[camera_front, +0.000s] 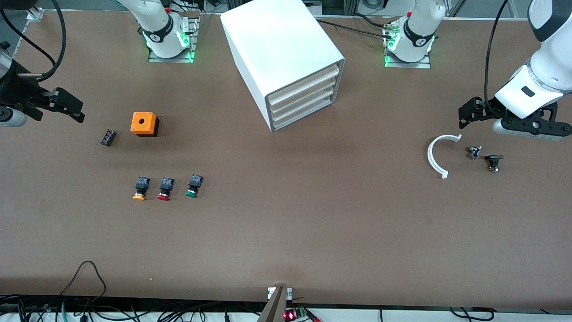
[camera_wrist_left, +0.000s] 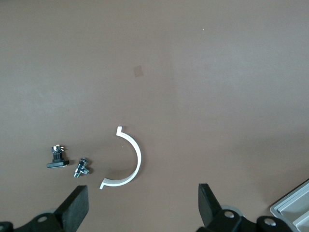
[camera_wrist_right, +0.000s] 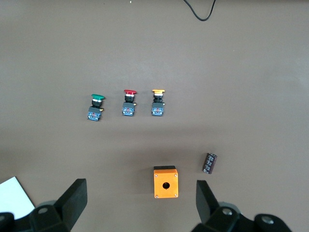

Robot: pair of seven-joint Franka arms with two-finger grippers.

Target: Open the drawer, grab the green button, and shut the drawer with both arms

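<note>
The 3 buttons lie nearest, the green button [camera_front: 192, 186] out on the table, well apart from both released tools [camera_front: 67, 103] [camera_front: 469, 114]; the drawer [camera_front: 304, 110] sits shut, so grabbing red risks error.

We find no legible text, label, brand or number anywhere; the only marks are small round white emblems on the black bands of the two white robot arm bases [camera_front: 157, 36], too small to read.

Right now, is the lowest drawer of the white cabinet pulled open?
No, the lowest drawer sits flush with the fronts stacked above it in the white cabinet.
</note>
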